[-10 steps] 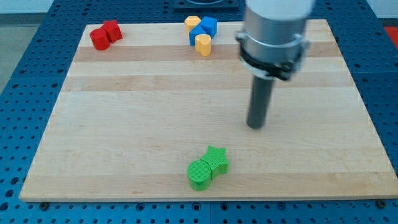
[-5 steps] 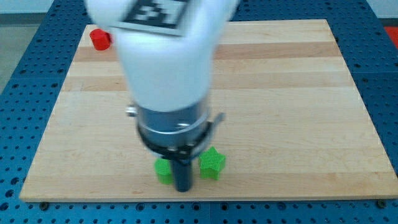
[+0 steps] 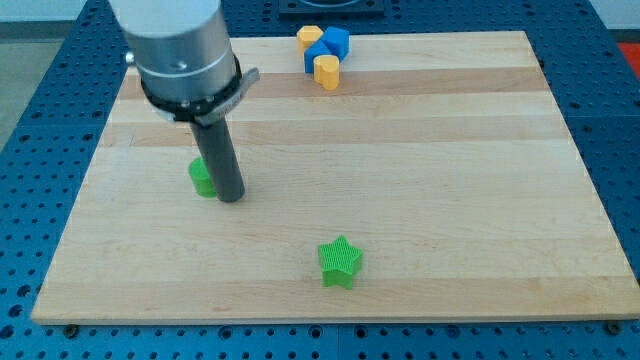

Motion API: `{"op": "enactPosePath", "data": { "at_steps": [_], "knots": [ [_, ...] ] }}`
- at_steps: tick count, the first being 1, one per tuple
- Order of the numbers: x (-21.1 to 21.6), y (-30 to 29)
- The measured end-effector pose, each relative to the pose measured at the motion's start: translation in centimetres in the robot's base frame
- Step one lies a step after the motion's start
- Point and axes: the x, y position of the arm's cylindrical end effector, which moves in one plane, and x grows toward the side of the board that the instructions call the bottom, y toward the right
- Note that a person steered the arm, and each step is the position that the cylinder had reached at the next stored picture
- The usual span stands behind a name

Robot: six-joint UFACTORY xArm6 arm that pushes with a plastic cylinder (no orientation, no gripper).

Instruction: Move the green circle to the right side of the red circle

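The green circle (image 3: pixel 202 177) lies on the wooden board (image 3: pixel 450 180) at the view's left, partly hidden behind the rod. My tip (image 3: pixel 231 198) rests on the board just right of and below the green circle, touching or nearly touching it. The red circle and the other red block are hidden behind the arm's grey body at the view's top left. The green star (image 3: pixel 340 261) lies alone near the view's bottom centre.
A cluster of two yellow blocks (image 3: pixel 326 71) and two blue blocks (image 3: pixel 335 41) sits at the view's top centre. The board lies on a blue perforated table (image 3: pixel 40 110).
My tip went from the right of the board to between the green blocks, then up-left. The green circle has slid up and left, away from the green star.
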Motion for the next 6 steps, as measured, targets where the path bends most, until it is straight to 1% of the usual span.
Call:
{"op": "enactPosePath", "data": {
  "at_steps": [1,2,3,4,5,6],
  "knots": [
    [-2.9,-1.6],
    [-0.8,-4.6],
    [0.2,-7.5],
    [0.1,-12.0],
    [-1.8,-15.9],
    [-4.0,-14.5]
  ]
}}
